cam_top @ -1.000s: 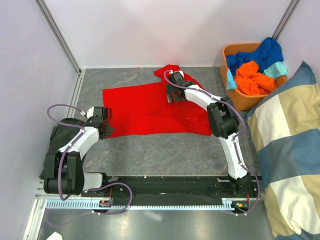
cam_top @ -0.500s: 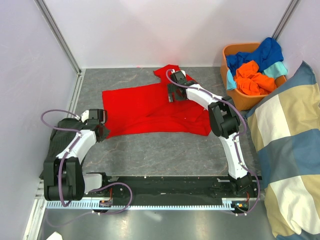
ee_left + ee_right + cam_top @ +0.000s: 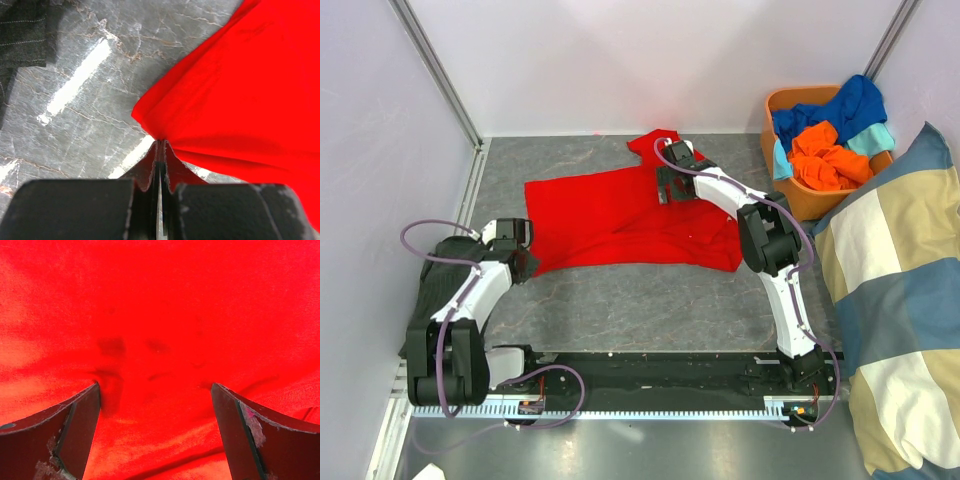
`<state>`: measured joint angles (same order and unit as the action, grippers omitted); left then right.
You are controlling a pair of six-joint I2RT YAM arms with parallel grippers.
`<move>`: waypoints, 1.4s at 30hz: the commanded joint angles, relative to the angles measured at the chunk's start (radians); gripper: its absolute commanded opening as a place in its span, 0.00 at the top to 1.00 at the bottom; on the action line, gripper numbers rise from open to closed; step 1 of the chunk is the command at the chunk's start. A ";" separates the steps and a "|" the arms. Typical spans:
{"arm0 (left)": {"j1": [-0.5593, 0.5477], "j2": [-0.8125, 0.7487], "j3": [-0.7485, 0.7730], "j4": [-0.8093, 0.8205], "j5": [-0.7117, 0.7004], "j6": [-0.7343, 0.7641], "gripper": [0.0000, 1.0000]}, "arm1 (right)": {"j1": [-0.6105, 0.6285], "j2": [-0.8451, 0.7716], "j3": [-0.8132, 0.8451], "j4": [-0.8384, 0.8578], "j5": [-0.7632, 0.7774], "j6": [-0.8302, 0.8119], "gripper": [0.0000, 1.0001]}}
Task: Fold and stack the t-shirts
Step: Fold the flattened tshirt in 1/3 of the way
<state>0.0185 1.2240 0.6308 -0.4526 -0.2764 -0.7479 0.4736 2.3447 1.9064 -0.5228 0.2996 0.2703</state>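
The tabletop (image 3: 640, 300) is grey with thin pale lines, like stone. White light shines off it in a bright streak (image 3: 80, 75) in the left wrist view. A plain white back wall (image 3: 650, 60) and a white left wall (image 3: 370, 130) stand around it, with a thin metal post (image 3: 435, 70) in the left corner and another (image 3: 892, 35) on the right. An orange basket (image 3: 810, 205) sits in the far right corner. A big blue-and-beige checked cushion (image 3: 900, 300) lies beside it. A dark striped cloth (image 3: 432, 270) lies at the left edge. A black rail (image 3: 650, 375) runs along the near edge.
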 commanded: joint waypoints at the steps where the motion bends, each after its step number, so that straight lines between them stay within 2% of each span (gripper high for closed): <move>1: 0.011 -0.061 -0.029 -0.026 0.025 -0.025 0.98 | -0.036 0.039 0.023 -0.072 0.067 -0.013 0.02; 12: 0.009 -0.224 -0.103 -0.110 0.052 -0.082 0.97 | -0.046 0.044 0.033 -0.080 0.065 -0.014 0.02; 14: 0.011 -0.245 -0.102 -0.133 0.049 -0.085 0.94 | -0.043 0.044 0.034 -0.079 0.067 -0.013 0.02; 21: 0.012 -0.340 -0.008 -0.205 -0.018 -0.085 0.81 | -0.044 0.042 0.031 -0.083 0.073 -0.016 0.02; 28: 0.011 -0.334 0.047 -0.222 -0.075 -0.073 0.80 | -0.046 0.024 0.036 -0.086 0.062 -0.011 0.02; 35: 0.011 -0.227 0.050 -0.068 -0.001 -0.071 0.80 | -0.047 -0.079 0.013 -0.062 -0.025 -0.008 0.02; 42: 0.008 -0.120 0.072 0.167 0.083 -0.044 0.81 | -0.041 -0.258 -0.038 -0.048 -0.085 0.003 0.02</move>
<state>0.0250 1.0546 0.6491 -0.4816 -0.2539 -0.8093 0.4343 2.2543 1.8786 -0.5770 0.2520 0.2684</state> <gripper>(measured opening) 0.193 0.980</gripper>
